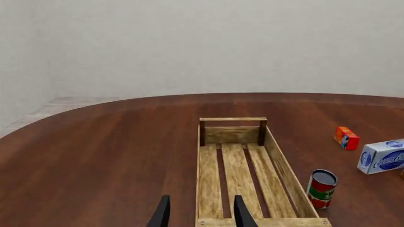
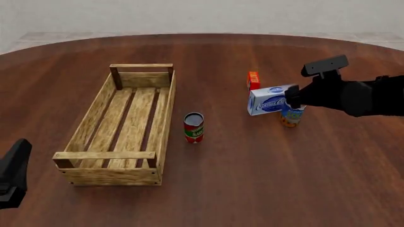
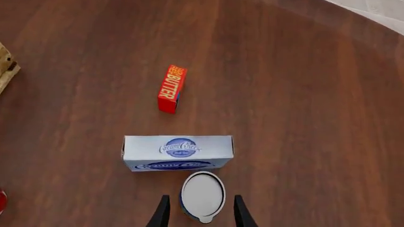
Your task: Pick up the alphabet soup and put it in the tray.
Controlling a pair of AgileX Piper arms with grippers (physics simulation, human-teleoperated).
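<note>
Soup can (image 2: 291, 116) upright on the table (image 2: 252, 179), right side, just beside the white and blue box (image 2: 271, 100), well apart from the crate (image 2: 120, 125). Right gripper (image 3: 199, 213) directly above the can (image 3: 203, 195), fingers (image 3: 241, 213) spread on either side of the grey lid, not closed on it; contact with the label not clear from the wrist view. In the front view, right gripper (image 2: 294, 99) over the can's top, hiding it.

Red butter box (image 2: 253, 80) just beyond the white box. Red-and-green can (image 2: 194, 127) upright just beside the crate's right wall.

Left gripper (image 1: 199, 215) near the crate's (image 1: 243, 165) closest end, fingers (image 1: 161, 213) apart, holding nothing. Left arm (image 2: 13, 175) low at the front view's left edge.
</note>
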